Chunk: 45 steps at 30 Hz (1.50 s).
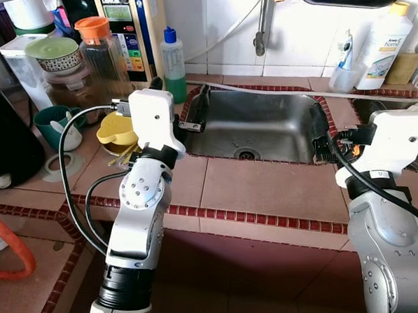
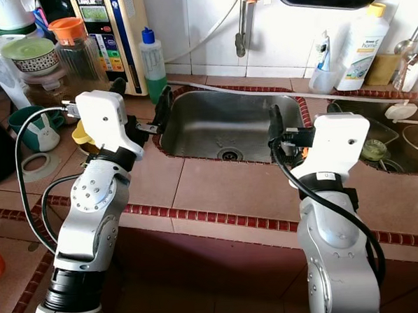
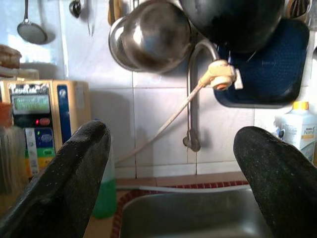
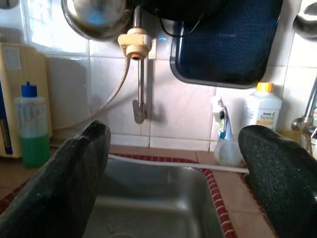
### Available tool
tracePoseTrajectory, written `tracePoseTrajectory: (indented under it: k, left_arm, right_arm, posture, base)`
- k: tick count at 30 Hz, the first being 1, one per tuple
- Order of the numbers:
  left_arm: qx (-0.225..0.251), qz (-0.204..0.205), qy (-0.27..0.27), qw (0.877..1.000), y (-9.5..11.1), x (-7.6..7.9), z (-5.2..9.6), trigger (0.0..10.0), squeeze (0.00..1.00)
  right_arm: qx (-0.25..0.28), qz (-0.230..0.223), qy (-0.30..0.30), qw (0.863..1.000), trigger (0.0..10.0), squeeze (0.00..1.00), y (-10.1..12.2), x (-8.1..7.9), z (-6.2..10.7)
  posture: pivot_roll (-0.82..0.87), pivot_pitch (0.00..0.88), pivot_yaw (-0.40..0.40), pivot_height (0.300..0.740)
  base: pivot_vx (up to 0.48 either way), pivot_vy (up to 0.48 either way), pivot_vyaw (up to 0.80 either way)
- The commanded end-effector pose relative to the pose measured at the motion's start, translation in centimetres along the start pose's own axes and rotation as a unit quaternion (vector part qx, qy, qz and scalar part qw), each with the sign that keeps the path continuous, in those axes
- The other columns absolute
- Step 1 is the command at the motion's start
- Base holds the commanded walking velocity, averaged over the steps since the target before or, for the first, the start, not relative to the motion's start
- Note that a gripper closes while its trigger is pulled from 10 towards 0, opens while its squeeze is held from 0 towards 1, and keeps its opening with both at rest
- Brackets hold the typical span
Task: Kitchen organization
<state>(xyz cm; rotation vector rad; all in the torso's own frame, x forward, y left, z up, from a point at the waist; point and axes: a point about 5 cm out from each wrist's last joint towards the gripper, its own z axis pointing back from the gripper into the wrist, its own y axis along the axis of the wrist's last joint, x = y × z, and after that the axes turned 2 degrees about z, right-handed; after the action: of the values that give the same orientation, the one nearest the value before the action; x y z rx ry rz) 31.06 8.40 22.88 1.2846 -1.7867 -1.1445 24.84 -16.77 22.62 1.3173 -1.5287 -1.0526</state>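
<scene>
The steel sink (image 2: 235, 127) is set into the tiled counter (image 2: 218, 187), bordered by a strip of red tiles, with its drain near the front wall. The left gripper (image 2: 158, 113) is held over the sink's left rim, its fingers (image 3: 64, 183) spread wide with nothing between them. The right gripper (image 2: 274, 135) is held at the sink's right front edge, likewise spread wide and empty. A faucet (image 4: 138, 74) hangs from the wall above the basin. A green soap bottle (image 2: 151, 65) stands just left of the sink, a white bottle (image 2: 357, 47) and a clear cup holding a tube and brush to the right. A yellow bowl (image 1: 116, 131) and jars are crowded on the left counter.
</scene>
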Motion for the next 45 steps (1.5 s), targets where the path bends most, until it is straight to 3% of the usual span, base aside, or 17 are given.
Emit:
tracePoseTrajectory:
  k: [1,45]
  left_arm:
    - [0.01,0.001,-0.007,1.0,0.6,0.22,-0.11,10.0,0.0]
    - [0.0,-0.001,-0.01,1.0,0.25,0.26,0.13,10.0,0.0]
  right_arm:
    - [0.007,0.002,0.004,1.0,10.0,0.0,0.41,-0.09,0.09]
    - [-0.008,0.002,0.013,1.0,10.0,0.0,-0.4,-0.41,0.43]
  posture:
    - [0.04,0.0,0.032,0.74]
    - [0.04,0.0,0.033,0.74]
  base:
    - [0.3,0.0,0.0]
    - [0.307,0.0,0.0]
